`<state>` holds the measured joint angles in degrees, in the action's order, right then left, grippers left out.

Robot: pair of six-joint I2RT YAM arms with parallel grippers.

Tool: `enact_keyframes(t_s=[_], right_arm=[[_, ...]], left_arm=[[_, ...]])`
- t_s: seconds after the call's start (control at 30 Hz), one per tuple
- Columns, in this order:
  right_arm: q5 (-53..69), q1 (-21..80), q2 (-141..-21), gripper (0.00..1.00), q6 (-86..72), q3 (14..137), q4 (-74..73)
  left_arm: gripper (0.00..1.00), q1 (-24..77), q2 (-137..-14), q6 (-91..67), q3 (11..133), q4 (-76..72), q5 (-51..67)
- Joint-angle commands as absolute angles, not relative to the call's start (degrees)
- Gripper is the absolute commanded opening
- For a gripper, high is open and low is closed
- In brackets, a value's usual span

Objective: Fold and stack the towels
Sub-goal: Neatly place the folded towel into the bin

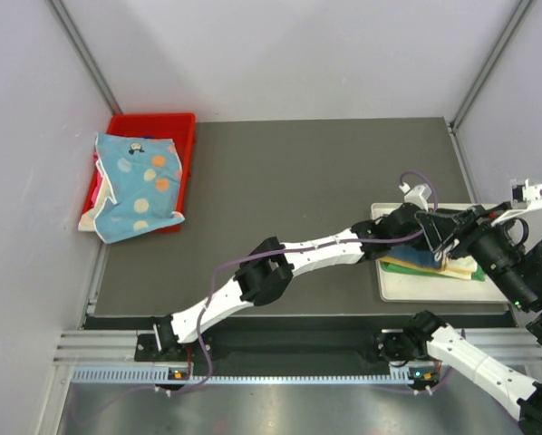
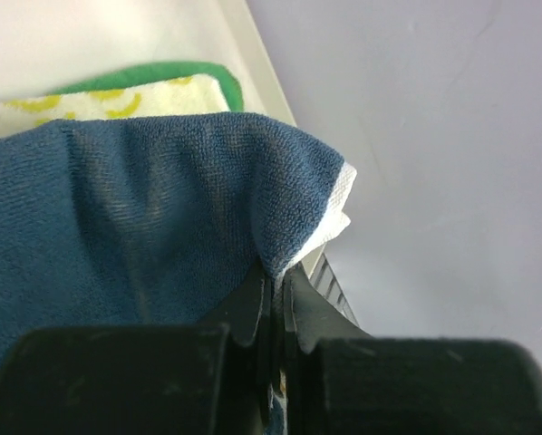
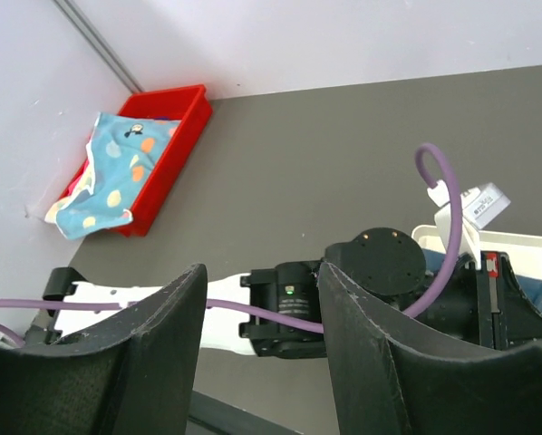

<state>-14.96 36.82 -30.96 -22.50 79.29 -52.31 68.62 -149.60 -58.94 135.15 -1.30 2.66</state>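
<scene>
My left gripper (image 2: 275, 276) is shut on a corner of a dark blue towel (image 2: 144, 208) with a white underside. That towel lies over a yellow patterned towel (image 2: 117, 101) and a green towel (image 2: 212, 72) on the white tray (image 2: 90, 36). From above, the left gripper (image 1: 434, 252) reaches across the table to this stack (image 1: 457, 269) on the tray (image 1: 407, 285). My right gripper (image 3: 262, 272) stands open and empty, hovering beside the stack (image 1: 466, 222) and facing the left wrist. A light blue dotted towel (image 1: 137, 186) hangs crumpled over the red bin (image 1: 176, 122).
The red bin (image 3: 176, 122) with the dotted towel (image 3: 108, 168) sits in the far left corner against the wall. The left arm (image 1: 280, 267) lies diagonally over the dark mat (image 1: 298, 181). A purple cable (image 3: 448, 217) loops above the left wrist.
</scene>
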Motion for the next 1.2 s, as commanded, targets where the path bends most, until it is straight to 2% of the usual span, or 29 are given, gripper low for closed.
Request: enact_keyframes(t_s=[0.0, 0.03, 0.13, 0.17, 0.33, 0.5, 0.7, 0.9, 1.1, 1.17], right_arm=[[-15.82, 36.39, -30.23, 0.52, -21.97, 78.58, -51.06], [-15.82, 36.3, -30.23, 0.52, -21.89, 78.57, -51.15], [-15.91, 36.47, -30.24, 0.53, -22.06, 78.4, -51.06], [-15.82, 36.39, -30.15, 0.52, -22.15, 78.31, -51.24], [-16.08, 36.39, -30.23, 0.52, -22.24, 78.31, -51.42], [-16.17, 36.39, -30.23, 0.52, -22.59, 78.22, -51.42], [-16.52, 36.39, -30.41, 0.52, -22.76, 78.22, -51.5], [-16.96, 36.47, -31.29, 0.54, -22.76, 78.75, -51.24], [-16.61, 36.47, -33.22, 0.56, -22.85, 78.32, -50.1], [-16.26, 36.47, -33.57, 0.57, -23.29, 77.52, -48.78]], left_arm=[[0.06, 67.94, -151.69, -61.25, 138.87, -9.93, 7.55], [0.15, 67.68, -152.83, -61.96, 138.78, -10.8, 7.99], [0.27, 66.97, -154.16, -63.98, 138.69, -13.27, 10.28], [0.35, 66.8, -154.77, -64.51, 138.69, -13.71, 10.72], [0.42, 66.53, -154.69, -64.07, 138.6, -14.15, 11.69], [0.55, 66.27, -154.07, -63.37, 138.61, -14.5, 13.09], [0.57, 66.09, -152.41, -62.93, 136.59, -15.9, 13.62], [0.56, 64.43, -143.98, -58.37, 127.46, -16.87, 12.75], [0.55, 61.62, -129.05, -52.83, 110.33, -17.32, 9.85], [0.55, 59.87, -122.02, -51.86, 101.19, -17.4, 7.75]])
